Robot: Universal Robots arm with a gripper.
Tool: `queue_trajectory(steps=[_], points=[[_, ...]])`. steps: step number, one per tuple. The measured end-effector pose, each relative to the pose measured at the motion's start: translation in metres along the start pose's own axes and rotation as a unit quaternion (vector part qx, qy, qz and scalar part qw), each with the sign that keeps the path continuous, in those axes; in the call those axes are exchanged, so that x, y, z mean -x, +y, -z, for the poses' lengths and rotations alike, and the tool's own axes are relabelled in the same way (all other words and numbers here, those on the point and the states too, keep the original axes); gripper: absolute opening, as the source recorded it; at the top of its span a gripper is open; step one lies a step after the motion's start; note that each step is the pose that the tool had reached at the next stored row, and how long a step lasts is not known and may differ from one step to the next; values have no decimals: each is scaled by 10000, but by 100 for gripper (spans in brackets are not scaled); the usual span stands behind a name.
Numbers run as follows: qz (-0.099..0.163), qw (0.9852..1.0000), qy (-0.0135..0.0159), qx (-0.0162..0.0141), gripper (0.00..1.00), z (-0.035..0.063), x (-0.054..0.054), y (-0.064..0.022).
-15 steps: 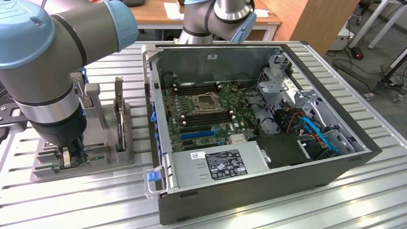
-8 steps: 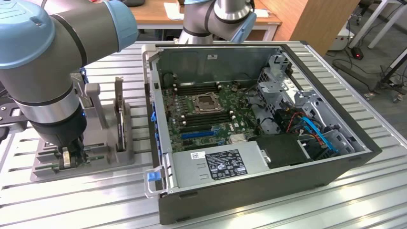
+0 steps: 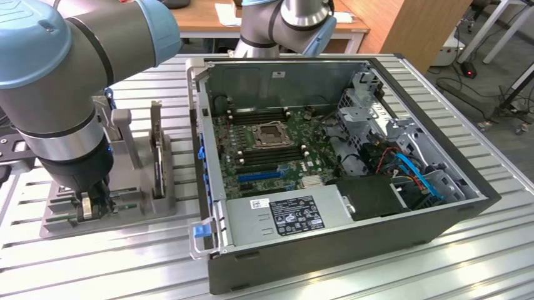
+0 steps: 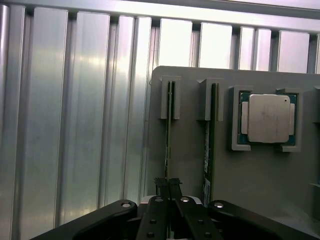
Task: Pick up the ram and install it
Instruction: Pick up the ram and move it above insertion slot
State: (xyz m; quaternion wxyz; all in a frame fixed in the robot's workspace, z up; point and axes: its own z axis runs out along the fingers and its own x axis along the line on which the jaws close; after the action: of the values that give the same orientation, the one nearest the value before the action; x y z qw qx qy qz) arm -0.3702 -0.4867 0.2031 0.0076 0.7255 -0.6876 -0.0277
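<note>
While down at the grey moulded parts holder (image 4: 190, 150), found the black two-finger gripper (image 4: 168, 184) pinched shut on the top edge of the long, thin green ram stick (image 4: 169, 130). Standing edge-up in narrow guide slots, not yet lifted. Noted a second similar stick (image 4: 210, 135) just beside, then a square silver processor chip (image 4: 268, 118) in its own pocket. Judged as pick-up step, early in task. Saw the open black computer case (image 3: 351, 250) well apart toward the exterior view's right, long memory slots (image 3: 250, 115) on its green motherboard (image 3: 250, 140) apparently vacant. Calls for a straight pull along guides, no twist.
</note>
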Motion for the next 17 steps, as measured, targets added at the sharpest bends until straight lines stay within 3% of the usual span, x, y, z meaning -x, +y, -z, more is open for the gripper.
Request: queue_trajectory(steps=[17], points=[[0,10000,0,0,11,185,6,9]])
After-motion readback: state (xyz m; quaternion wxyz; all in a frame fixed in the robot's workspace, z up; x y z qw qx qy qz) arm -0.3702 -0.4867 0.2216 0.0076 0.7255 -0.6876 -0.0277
